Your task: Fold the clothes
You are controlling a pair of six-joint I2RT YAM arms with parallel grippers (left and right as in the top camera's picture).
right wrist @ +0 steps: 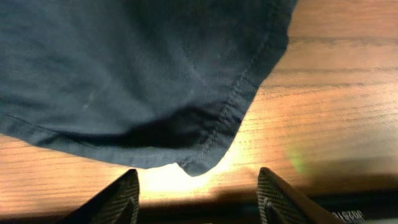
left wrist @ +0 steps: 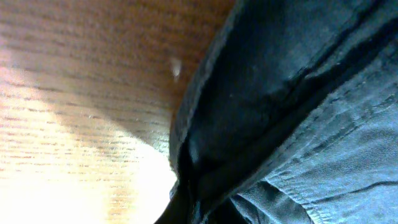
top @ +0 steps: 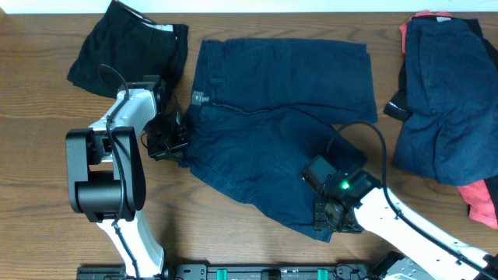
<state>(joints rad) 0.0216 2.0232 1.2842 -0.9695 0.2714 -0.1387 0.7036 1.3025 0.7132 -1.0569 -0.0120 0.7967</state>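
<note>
Dark navy shorts (top: pixel 272 124) lie spread across the middle of the wooden table, one leg reaching toward the front. My left gripper (top: pixel 173 144) is at the shorts' left edge, shut on the fabric. In the left wrist view the navy shorts (left wrist: pixel 298 93) fill the right side, and a dark seam fold runs down into the jaws. My right gripper (top: pixel 331 218) is at the front leg's hem and is open. In the right wrist view the hem corner (right wrist: pixel 199 163) lies just ahead of the gap, with both fingers (right wrist: pixel 121 199) apart and touching no cloth.
A black garment (top: pixel 128 47) lies crumpled at the back left. A pile of dark navy clothes (top: pixel 451 101) sits at the right edge, with coral-pink fabric (top: pixel 482 198) showing beneath it. The arm bases and a rail run along the table's front edge (top: pixel 257 272).
</note>
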